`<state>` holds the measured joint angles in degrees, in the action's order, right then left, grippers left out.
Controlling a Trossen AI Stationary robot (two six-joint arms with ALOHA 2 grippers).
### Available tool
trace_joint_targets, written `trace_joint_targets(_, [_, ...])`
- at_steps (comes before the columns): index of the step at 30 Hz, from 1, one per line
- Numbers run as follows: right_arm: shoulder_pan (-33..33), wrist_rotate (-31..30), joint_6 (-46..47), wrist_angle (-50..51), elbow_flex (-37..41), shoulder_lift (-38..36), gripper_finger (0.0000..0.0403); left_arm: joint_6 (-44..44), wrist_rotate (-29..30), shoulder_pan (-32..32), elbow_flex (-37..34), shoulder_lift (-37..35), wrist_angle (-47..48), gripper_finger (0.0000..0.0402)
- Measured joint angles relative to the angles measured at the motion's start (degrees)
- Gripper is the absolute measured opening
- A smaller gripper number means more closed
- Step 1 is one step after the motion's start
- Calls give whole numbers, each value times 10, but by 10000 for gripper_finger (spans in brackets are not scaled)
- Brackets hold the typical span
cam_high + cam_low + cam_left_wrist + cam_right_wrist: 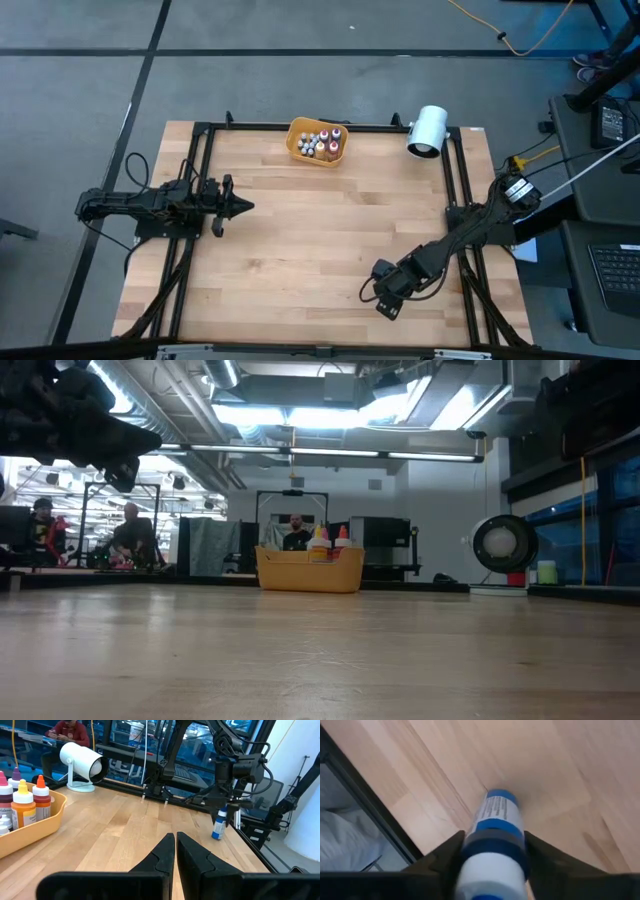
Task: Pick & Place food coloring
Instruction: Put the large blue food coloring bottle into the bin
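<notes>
Table: pale wooden top in a dark frame; largest item, bare over most of its middle.

Left arm: waiting at the table's left edge; left gripper has its fingers pressed together on nothing, pointing across the wood.

Right arm: reaching in from the right side toward the near right corner; right gripper pointing down over the bottle. In the right wrist view its fingers flank the bottle on both sides at the blue band, closing in or just seated (whether they press firmly yet cannot be told).

White cylinder: lying on its side on a stand at the far right of the table; not part of the task.

Orange bowl: far edge, centre; holds a cluster of small bottles with white, red and orange tops.

Blue-topped bottle: one food coloring item, white label, blue band; upright beneath the right gripper near the right-hand frame rail, well apart from the bowl. In the left wrist view it appears to stand on the wood.

Step in hand, judged: securing the bottle. Close squarely on the body rather than the tapered top, confirm the hold, lift straight up so it does not tip, then carry clear of the frame rail toward the bowl.
</notes>
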<state>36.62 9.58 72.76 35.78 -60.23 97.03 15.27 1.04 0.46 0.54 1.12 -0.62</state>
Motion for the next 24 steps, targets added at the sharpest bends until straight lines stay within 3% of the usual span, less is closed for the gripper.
trace_joint_targets(4, [-4,6,-22,-2,0,-1,141,0,0,0,0,0,0,15])
trace_joint_targets(14, [-55,36,-91,65,0,-52,141,0,0,0,0,0,0,15])
trace_joint_targets(24, [-175,-19,-227,168,0,-200,141,0,0,0,0,0,0,15])
